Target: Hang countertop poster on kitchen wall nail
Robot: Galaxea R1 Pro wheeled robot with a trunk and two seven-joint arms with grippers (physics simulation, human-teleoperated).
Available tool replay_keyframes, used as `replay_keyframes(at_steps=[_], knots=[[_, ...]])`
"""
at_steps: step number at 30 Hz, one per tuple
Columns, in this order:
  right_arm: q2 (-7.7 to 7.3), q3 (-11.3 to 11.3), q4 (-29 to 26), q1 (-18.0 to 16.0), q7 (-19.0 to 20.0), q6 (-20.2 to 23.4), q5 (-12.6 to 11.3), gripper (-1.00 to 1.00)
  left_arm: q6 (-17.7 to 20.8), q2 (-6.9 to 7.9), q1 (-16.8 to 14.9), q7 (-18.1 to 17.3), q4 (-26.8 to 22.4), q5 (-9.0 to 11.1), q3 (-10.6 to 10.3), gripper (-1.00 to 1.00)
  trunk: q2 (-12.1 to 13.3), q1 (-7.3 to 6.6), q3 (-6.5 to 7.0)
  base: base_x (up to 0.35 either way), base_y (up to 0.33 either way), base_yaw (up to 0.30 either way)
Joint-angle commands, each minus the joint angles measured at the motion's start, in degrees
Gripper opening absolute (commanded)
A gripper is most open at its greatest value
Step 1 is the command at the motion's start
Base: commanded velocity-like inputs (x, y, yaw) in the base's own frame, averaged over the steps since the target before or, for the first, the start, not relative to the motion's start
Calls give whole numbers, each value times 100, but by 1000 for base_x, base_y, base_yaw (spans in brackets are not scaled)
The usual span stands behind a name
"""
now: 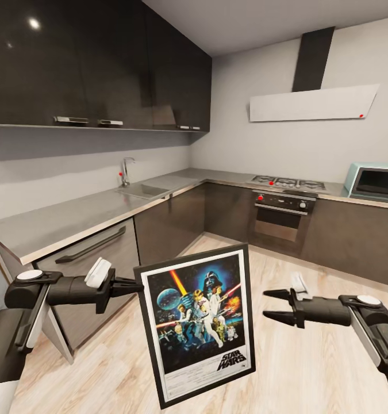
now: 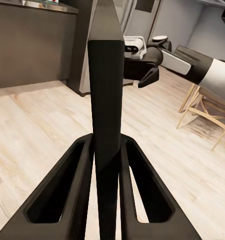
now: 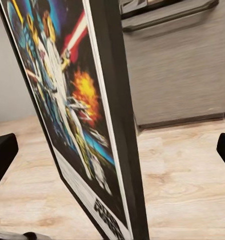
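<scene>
Head view: left gripper (image 1: 137, 285) pinches the poster (image 1: 196, 325) at its upper left edge, long axis upright over the floor; right gripper (image 1: 272, 304) (spread, empty) waits beside its right edge. Left wrist view: fingers (image 2: 82, 190) clamp the frame edge-on. Right wrist view: poster (image 3: 67, 115) stands between spread fingertips (image 3: 2, 150).

Black frame, bright space art, grey and dark kitchen

The poster (image 1: 196, 322) has a black frame, a white inner border, and artwork in deep blue, orange-red and yellow, with black "STAR WARS" lettering at the bottom on white. The left end effector (image 1: 137, 286) and right end effector (image 1: 274, 304) are black with white caps. The bench (image 1: 73, 215) is brushed grey over dark grey cabinets (image 1: 171, 227); the upper cupboards (image 1: 90, 63) are glossy black. The floor (image 1: 308, 368) is pale wood plank, the walls (image 1: 245, 138) off-white, the microwave (image 1: 373, 183) pale teal.
</scene>
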Motion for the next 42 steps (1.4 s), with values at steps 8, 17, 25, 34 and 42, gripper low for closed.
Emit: replay_keyframes(at_steps=[8, 17, 25, 34, 42], knots=[[6, 301, -12, -8, 20, 45, -17, 100, 54, -2, -4, -22, -19, 5, -4, -100, -4, 0, -6, 0, 0, 0], [34, 518, -17, -20, 19, 32, -20, 100, 54, -2, -4, -22, -27, 5, -9, -100, -4, 0, -6, 0, 0, 0], [50, 553, -17, -100, 19, 32, -20, 100, 43, -2, -4, -22, -28, 2, -13, -100, -4, 0, -6, 0, 0, 0], [51, 645, -12, -137, 19, 24, -24, 100, 37, 5, -12, -22, -28, 3, -18, -100, -4, 0, -6, 0, 0, 0], [51, 649, 9, -143, 11, 23, -26, 100, 37, 6, -13, -22, -28, 4, -15, -100, -4, 0, -6, 0, 0, 0]])
